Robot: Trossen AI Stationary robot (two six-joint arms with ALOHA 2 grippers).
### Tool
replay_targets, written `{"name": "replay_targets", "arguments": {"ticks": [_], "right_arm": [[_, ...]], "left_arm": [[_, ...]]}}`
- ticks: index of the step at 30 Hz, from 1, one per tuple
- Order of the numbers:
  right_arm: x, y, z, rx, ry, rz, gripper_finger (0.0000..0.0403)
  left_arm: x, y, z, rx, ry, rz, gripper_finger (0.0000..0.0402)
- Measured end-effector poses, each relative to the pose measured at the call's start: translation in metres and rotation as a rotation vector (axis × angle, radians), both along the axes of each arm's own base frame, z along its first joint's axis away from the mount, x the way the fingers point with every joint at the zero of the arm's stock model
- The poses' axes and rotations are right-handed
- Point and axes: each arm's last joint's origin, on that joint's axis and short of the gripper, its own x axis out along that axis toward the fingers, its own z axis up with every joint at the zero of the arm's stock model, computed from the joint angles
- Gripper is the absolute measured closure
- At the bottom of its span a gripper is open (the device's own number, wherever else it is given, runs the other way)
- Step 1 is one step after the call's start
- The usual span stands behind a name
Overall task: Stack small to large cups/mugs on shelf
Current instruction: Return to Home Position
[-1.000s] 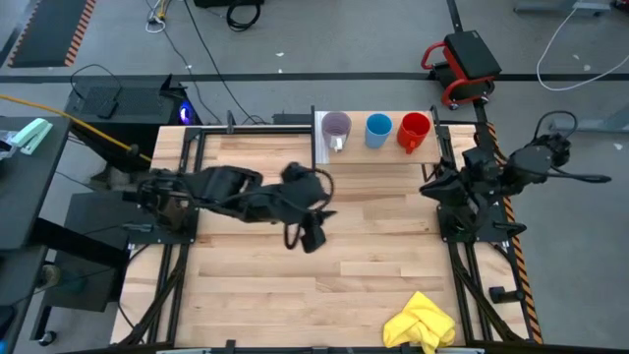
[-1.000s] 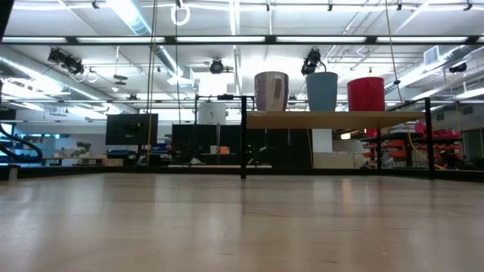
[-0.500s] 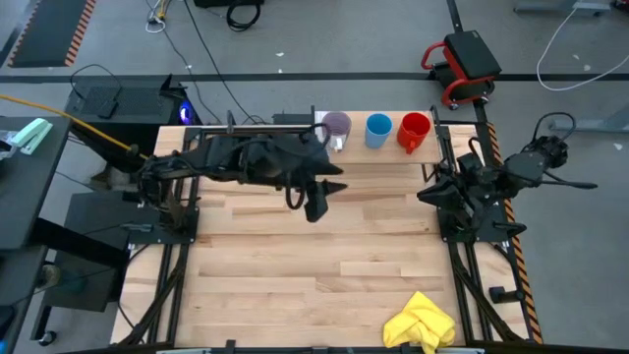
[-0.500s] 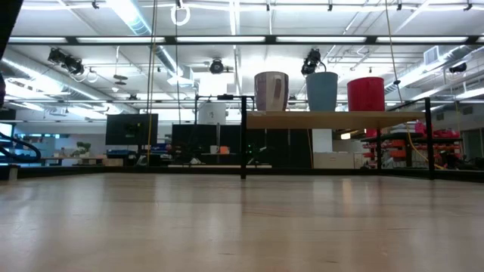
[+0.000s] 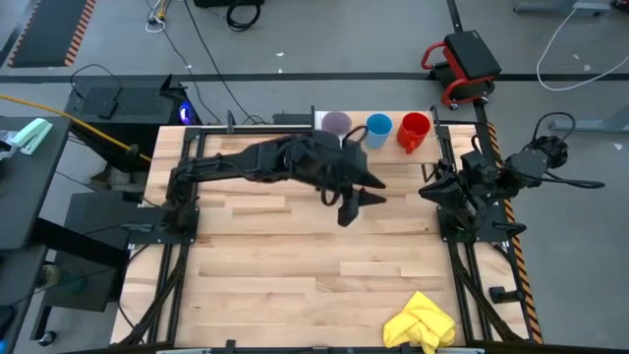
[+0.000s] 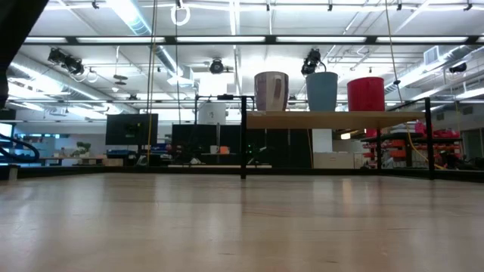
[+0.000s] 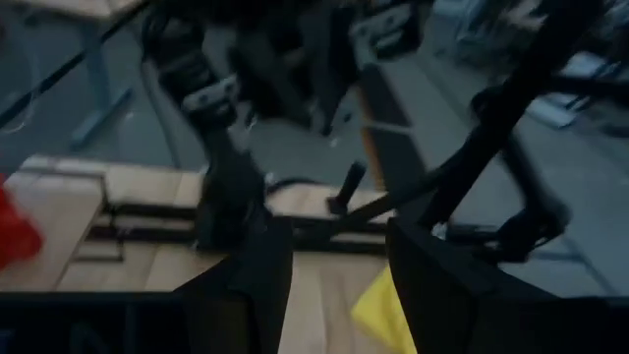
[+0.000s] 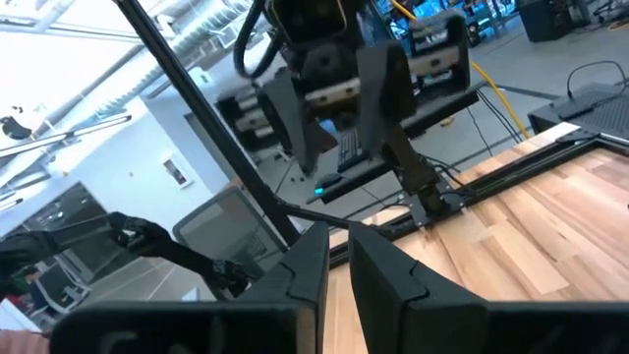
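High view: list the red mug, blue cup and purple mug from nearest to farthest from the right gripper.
From the right gripper, on the right side:
1. red mug, right end of the shelf
2. blue cup, middle
3. purple mug, left end

The left gripper holds its two dark jaws apart with nothing between them. Beyond lies the wooden surface, with a yellow cloth showing in the gap. The right arm stands on black rails, and a blurred red shape sits at the edge.
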Motion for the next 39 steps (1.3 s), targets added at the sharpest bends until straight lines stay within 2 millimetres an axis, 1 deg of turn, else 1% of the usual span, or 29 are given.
{"name": "replay_targets", "arguments": {"ticks": [3,7,10,12,13,16,19,23,26,28,31,33,36,37,39], "right_arm": [[0.000,0.000,0.000,0.000,0.000,-0.010,0.0353],[0.000,0.000,0.000,0.003,0.001,-0.010,0.0353],[0.000,0.000,0.000,0.004,0.001,-0.011,0.0353],[0.000,0.000,0.000,0.002,0.001,-0.011,0.0353],[0.000,0.000,0.000,0.001,0.001,-0.011,0.0353],[0.000,0.000,0.000,-0.001,0.001,-0.011,0.0353],[0.000,0.000,0.000,-0.003,0.001,-0.011,0.0353],[0.000,0.000,0.000,-0.006,0.000,-0.011,0.0353],[0.000,0.000,0.000,-0.009,0.000,-0.012,0.0353],[0.000,0.000,0.000,-0.010,0.000,-0.012,0.0353],[0.000,-0.001,0.000,-0.014,-0.001,-0.016,0.0353],[0.000,-0.001,0.000,-0.014,-0.001,-0.019,0.0353],[0.000,-0.001,0.000,-0.013,-0.001,-0.023,0.0353],[0.000,-0.001,0.000,-0.013,-0.001,-0.023,0.0353],[0.000,-0.001,0.000,-0.008,0.000,-0.023,0.0353]], "left_arm": [[0.001,0.013,0.005,-0.015,-0.049,-0.015,0.0226],[-0.006,0.025,0.007,-0.009,-0.015,0.013,0.0223],[-0.021,0.033,0.018,-0.003,-0.002,0.031,0.0226],[-0.041,0.040,0.033,0.007,-0.007,0.046,0.0229],[-0.054,0.043,0.043,0.008,-0.026,0.055,0.0229],[-0.098,0.049,0.074,0.033,-0.079,0.081,0.0228],[-0.145,0.049,0.097,0.050,-0.093,0.125,0.0224],[-0.203,0.045,0.110,0.081,-0.039,0.262,0.0225],[-0.240,0.041,0.116,0.086,-0.011,0.383,0.0228],[-0.260,0.038,0.118,0.081,-0.004,0.435,0.0229],[-0.276,0.031,0.117,0.072,0.029,0.471,0.0226],[-0.280,0.026,0.112,0.088,0.073,0.492,0.0224],[-0.285,0.024,0.108,0.126,0.112,0.582,0.0225],[-0.290,0.025,0.109,0.128,0.106,0.614,0.0226],[-0.309,0.027,0.114,0.109,0.069,0.649,0.0228]]}}
